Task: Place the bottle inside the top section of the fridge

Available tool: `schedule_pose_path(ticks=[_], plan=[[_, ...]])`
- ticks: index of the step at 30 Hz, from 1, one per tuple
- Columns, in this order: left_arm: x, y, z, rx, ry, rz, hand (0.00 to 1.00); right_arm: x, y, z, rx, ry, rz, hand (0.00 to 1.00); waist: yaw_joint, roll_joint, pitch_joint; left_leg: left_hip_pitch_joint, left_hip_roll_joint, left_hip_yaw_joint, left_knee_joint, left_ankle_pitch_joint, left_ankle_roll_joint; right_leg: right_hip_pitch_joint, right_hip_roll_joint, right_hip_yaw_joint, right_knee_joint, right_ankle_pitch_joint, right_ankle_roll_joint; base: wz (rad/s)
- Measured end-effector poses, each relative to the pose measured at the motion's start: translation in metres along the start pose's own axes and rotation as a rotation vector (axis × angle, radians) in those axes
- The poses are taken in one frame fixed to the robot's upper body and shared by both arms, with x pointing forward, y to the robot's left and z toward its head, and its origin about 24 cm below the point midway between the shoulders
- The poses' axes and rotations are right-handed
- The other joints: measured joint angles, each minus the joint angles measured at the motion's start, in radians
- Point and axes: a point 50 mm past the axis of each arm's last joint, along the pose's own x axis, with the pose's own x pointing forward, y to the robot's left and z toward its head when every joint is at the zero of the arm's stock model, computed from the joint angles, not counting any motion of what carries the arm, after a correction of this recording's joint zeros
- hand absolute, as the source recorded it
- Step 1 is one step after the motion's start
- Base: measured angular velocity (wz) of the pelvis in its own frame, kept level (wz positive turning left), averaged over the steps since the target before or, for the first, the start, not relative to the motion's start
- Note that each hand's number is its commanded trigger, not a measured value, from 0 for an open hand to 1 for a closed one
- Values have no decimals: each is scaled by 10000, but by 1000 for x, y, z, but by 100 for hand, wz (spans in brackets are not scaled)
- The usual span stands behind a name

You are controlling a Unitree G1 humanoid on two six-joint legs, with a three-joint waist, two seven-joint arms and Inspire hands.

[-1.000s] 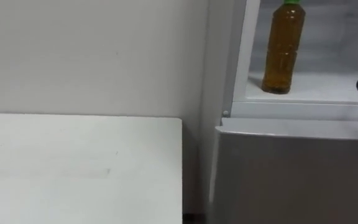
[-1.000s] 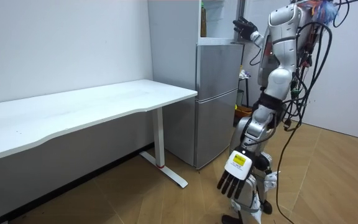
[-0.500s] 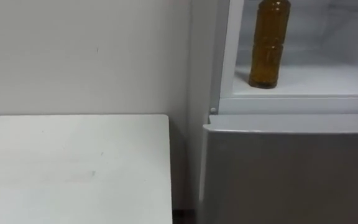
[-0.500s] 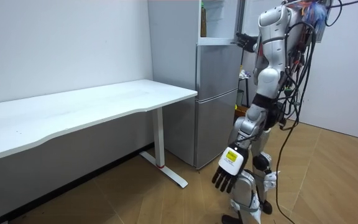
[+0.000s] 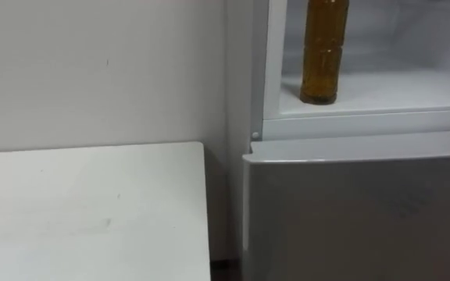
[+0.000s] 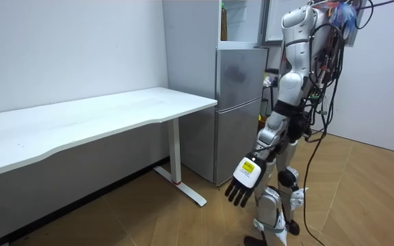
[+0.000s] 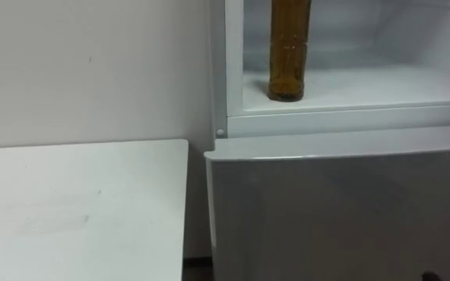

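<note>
Upper fridge shelf at 1 o'clock: amber bottle upright on it. White desk at 8 o'clock. Left hand hangs, fingers spread.

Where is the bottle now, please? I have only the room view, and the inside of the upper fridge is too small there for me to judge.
Observer: The bottle stands upright on the white shelf of the upper fridge, near its left wall.
Operator: Is something touching it?
Observer: No. In the eye views nothing touches it; it stands free on the shelf.
Operator: How deep inside does it stand?
Observer: In the front part of the shelf, close to the front edge, but with its whole base on it.
</note>
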Motion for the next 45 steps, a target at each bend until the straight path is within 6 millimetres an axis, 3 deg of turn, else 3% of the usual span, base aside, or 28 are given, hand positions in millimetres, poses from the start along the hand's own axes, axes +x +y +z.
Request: schedule_pose_path(ticks=[3,11,17,21,25,34,45], plan=[[0,1,3,-36,-184,27,0,2,-29,-12,-456,426,-1222,0,-41,-1,-10,13,1,5,3,1,0,18,1,0,15,-6,-4,0],[0,4,11,-595,-552,37,0,2,-70,-29,-587,1196,-3569,0,-241,-94,-41,203,-8,-7,-26,-4,-9,259,7,-14,-135,-9,0,0],[1,8,10,-995,-440,72,0,4,-88,-19,676,1028,-5098,0,-345,-114,-37,160,-9,-9,-83,-4,-10,181,15,-12,-137,-16,3,0],[2,16,6,-1375,-239,107,0,9,-103,-6,1592,586,-6217,0,-403,-283,-26,138,-24,-54,-91,-4,-10,180,14,-26,-152,-38,11,0],[2,21,5,-1463,-185,203,0,14,-108,0,2879,536,-6896,0,-564,-434,-18,141,-38,-51,-131,-3,-10,170,8,-21,-149,-50,17,0],[3,37,4,-1829,-124,720,0,28,-117,43,4616,-536,-8203,0,-824,-647,-21,138,-56,-42,-163,-2,-10,143,-6,-29,-109,-128,19,0],[4,45,6,-1944,-147,852,0,45,-99,84,6130,-1409,-7911,0,-978,-976,-12,-172,-55,-74,-42,-1,-11,-46,-6,-13,-96,-133,13,1]])
